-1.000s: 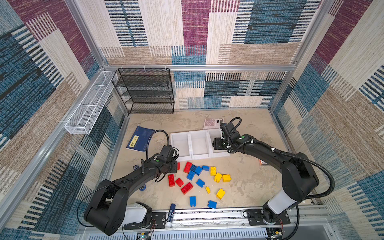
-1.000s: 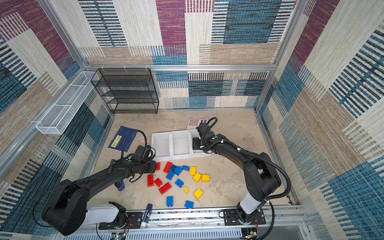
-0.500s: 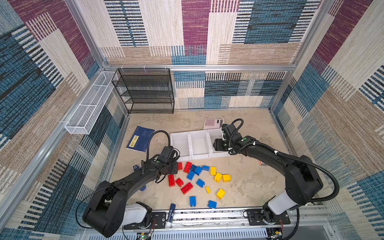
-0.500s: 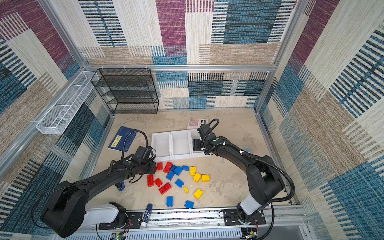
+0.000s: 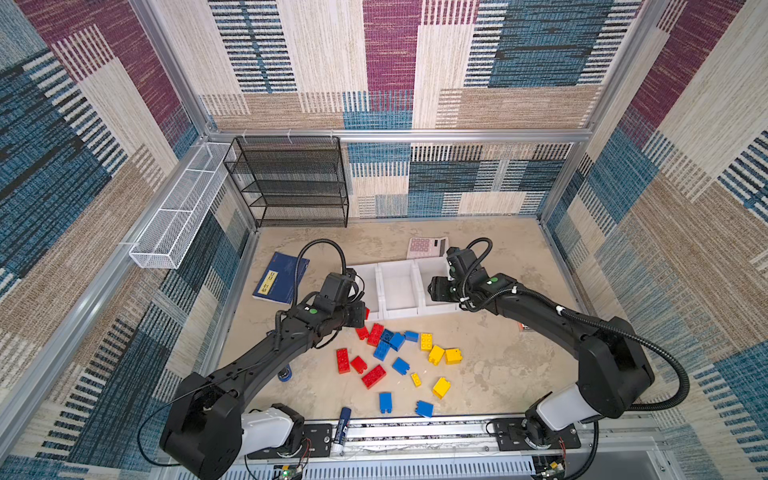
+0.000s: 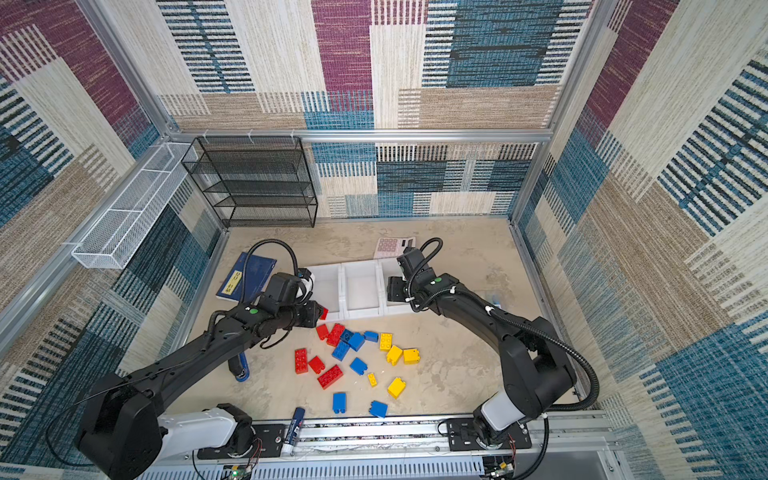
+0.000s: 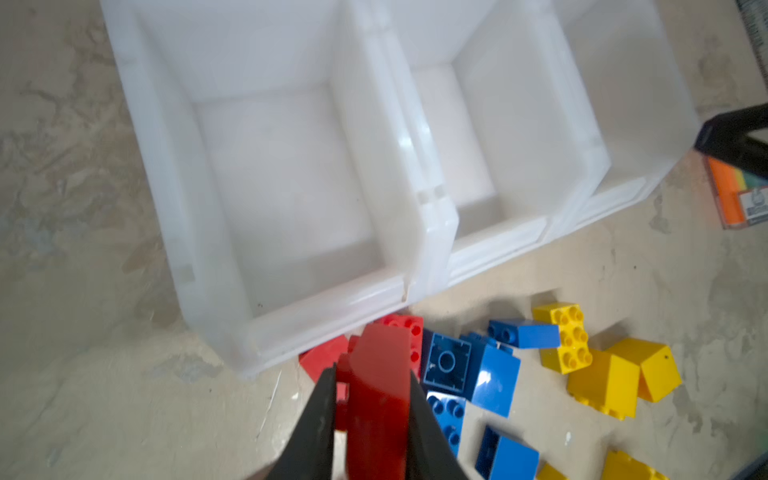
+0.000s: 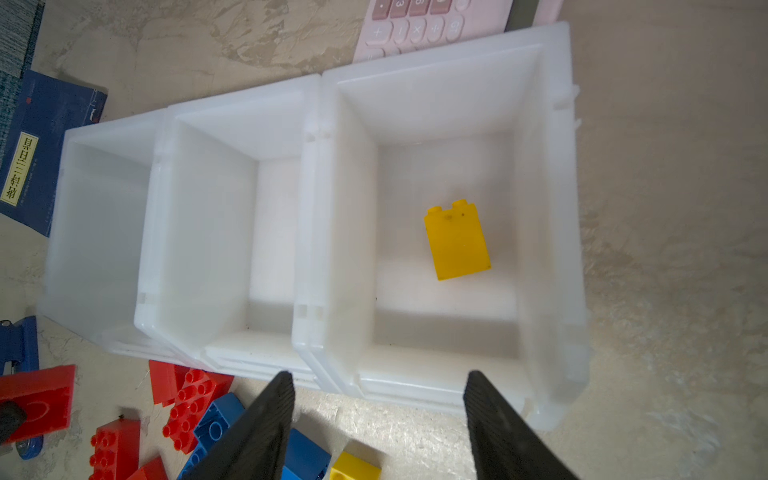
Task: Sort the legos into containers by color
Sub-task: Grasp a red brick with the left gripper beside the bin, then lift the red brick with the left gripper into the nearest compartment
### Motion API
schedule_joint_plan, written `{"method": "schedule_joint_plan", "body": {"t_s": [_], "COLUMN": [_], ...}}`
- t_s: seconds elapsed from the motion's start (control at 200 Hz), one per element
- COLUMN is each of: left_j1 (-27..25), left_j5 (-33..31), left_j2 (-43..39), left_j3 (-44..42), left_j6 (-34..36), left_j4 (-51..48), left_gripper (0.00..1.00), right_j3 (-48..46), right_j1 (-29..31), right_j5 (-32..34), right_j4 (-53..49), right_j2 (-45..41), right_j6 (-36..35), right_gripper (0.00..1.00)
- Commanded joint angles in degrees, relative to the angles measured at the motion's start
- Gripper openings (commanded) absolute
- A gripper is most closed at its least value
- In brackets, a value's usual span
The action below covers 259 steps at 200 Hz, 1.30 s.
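My left gripper (image 7: 372,372) has closed tight on a red plastic studded brick (image 7: 378,415) and carried it closer to the front wall of the left-end white plastic bin (image 7: 332,307).

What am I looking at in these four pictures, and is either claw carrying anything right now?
Two black robot arms with two-finger grippers work on a beige tabletop. The two wide pictures come from one overhead stereo camera; the close-ups come from a camera on each wrist. Three joined white plastic bins stand in a row, with loose red, blue and yellow studded bricks scattered in front. The left gripper is shut on a red plastic brick by the bins. The right gripper is open, holding nothing, near the end bin where one yellow brick lies.
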Motion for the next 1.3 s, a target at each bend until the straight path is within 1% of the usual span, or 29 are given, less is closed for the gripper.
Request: {"method": "schedule_joint_plan", "body": {"t_s": [0.0,0.28,0.441,0.511,0.671,0.786,1.012,1.147,1.292], "left_j1": [0.68,1.4,1.58,1.66,1.67,1.67,1.75,1.74,2.0], "left_j5": [-1.21,0.9,0.8,1.17,0.99,0.93,0.4,-0.63,-1.85], "left_j2": [4.1,18.28,21.8,21.8,21.02,20.02,17.89,15.16,11.05], "left_j3": [3.87,13.84,15.23,15.05,14.38,13.64,12.35,10.97,8.39], "left_j6": [3.24,3.41,2.72,2.75,2.1,1.48,1.21,1.29,0.88], "left_j4": [1.09,-0.14,-0.86,-0.76,-1.0,-0.96,-1.61,-2.4,-3.02], "left_gripper": [0.26,0.26,0.26,0.27,0.35,0.38,0.39,0.39,0.4], "right_j3": [0.15,-1.77,-2.6,-2.98,-3.37,-3.29,-3.38,-3.47,-3.48], "right_j1": [-0.02,-0.02,-0.02,-0.02,-0.02,-0.02,-0.02,0.15,2.56], "right_j5": [1.01,2.13,2.94,2.96,2.52,2.26,2.15,2.2,1.96], "right_j4": [1.26,0.54,0.35,0.45,0.98,1.16,1.26,0.83,-0.61], "right_j2": [-1.09,-3.84,-5.35,-5.63,-5.43,-5.06,-5.1,-4.85,-3.8], "right_j6": [0.67,1.37,1.78,1.97,2.15,2.13,2.07,1.63,-0.48], "right_gripper": [0.68,0.68,0.68,0.68,0.68,0.68,0.68,0.68,0.68]}}
